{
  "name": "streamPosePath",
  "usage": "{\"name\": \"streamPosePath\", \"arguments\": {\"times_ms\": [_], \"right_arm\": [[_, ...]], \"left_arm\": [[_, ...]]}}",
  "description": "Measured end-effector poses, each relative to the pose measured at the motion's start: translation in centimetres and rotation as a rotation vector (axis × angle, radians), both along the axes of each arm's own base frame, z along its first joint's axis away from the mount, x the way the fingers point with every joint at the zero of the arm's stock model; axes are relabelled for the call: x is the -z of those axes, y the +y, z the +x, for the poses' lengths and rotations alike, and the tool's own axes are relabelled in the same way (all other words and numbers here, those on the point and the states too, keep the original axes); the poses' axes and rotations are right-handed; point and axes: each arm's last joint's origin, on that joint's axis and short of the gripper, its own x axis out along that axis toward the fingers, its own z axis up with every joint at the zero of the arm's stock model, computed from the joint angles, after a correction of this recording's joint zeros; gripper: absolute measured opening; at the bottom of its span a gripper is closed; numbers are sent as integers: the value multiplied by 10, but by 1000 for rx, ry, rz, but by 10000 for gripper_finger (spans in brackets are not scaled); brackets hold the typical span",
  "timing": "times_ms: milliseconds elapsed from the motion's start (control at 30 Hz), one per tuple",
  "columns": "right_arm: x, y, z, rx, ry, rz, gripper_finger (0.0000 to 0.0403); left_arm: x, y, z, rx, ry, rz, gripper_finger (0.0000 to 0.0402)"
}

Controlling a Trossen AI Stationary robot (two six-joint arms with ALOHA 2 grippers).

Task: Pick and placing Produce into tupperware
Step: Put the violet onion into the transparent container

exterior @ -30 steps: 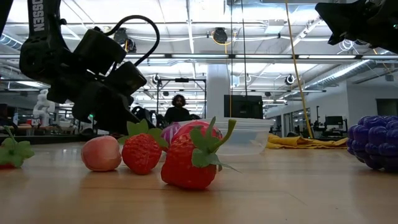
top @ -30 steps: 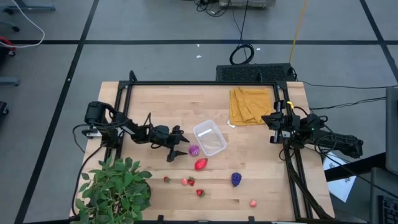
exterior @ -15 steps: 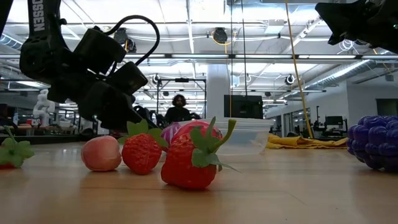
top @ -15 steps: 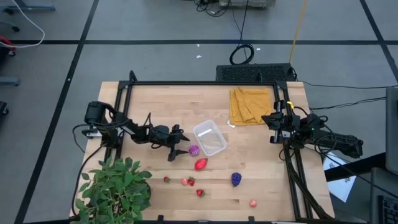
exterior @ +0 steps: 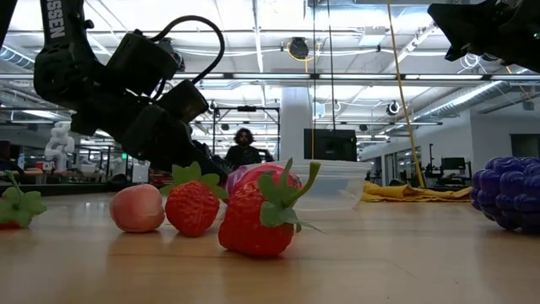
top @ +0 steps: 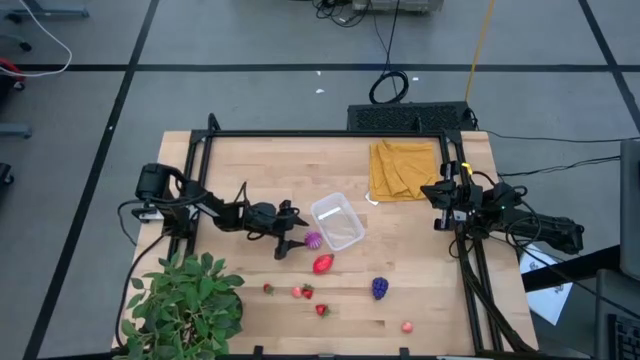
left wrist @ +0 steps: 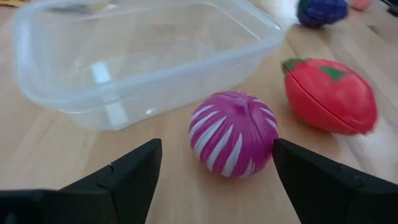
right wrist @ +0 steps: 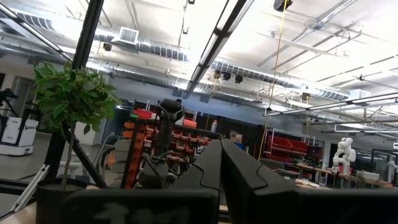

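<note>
A magenta fruit with white stripes (left wrist: 233, 134) lies on the wooden table beside the near long wall of the clear tupperware (top: 337, 221), which stands empty. My left gripper (top: 293, 232) is low over the table, slanting down, open, with a fingertip on either side of that fruit and just short of it (left wrist: 216, 149). A large red strawberry (top: 322, 264) lies beyond the fruit, toward the near edge. The purple grape bunch (top: 380, 288) and small red and pink pieces (top: 308, 292) lie nearer the front. My right gripper (top: 440, 195) is parked at the table's right edge, shut, pointing up into the room (right wrist: 221, 149).
A folded mustard cloth (top: 403, 168) lies at the far right. A leafy potted plant (top: 185, 305) fills the near left corner. A black frame (top: 300, 134) runs along the table's far and side edges. A person (exterior: 242, 148) sits in the room behind.
My left gripper has edged a little toward the magenta fruit and the tupperware, staying open. Fruit and container have kept their places.
</note>
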Motion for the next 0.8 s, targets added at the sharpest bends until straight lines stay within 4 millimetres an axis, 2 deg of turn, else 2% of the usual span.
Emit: {"name": "streamPosePath", "arguments": {"times_ms": [267,567,800], "right_arm": [[0,0,0,0,0,0,0],[0,0,0,0,0,0,0],[0,0,0,-1,0,1,0]], "left_arm": [[0,-1,0,-16,1,-23,313],[-4,-14,8,-35,12,-10,313],[-5,-16,11,-94,24,-20,313]]}}
